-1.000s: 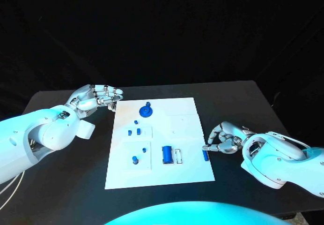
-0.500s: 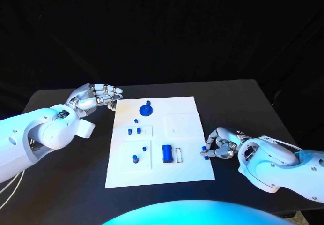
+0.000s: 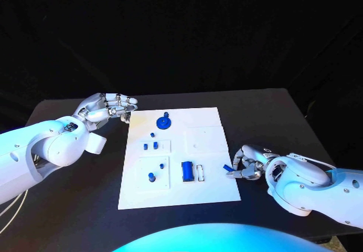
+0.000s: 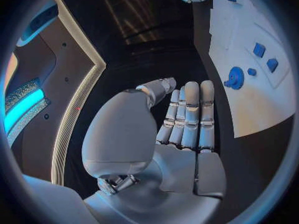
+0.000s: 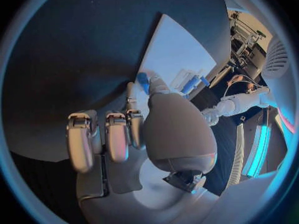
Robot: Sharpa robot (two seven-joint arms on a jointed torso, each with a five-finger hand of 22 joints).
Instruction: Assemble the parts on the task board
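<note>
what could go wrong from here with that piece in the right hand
The right hand pinches a small blue part by its fingertips at the task board edge; such a slim hold could let it slip onto the black table. In the right wrist view the thumb hides much of the part, so aiming it may be hard.

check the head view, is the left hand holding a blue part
No, the left hand sits off the task board beside its far left corner, its fingers holding nothing.

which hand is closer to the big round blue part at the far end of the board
Left. The left hand hovers just off the task board's far left corner, beside the round blue part. The right hand is at the near right edge, pinching a small blue piece.
</note>
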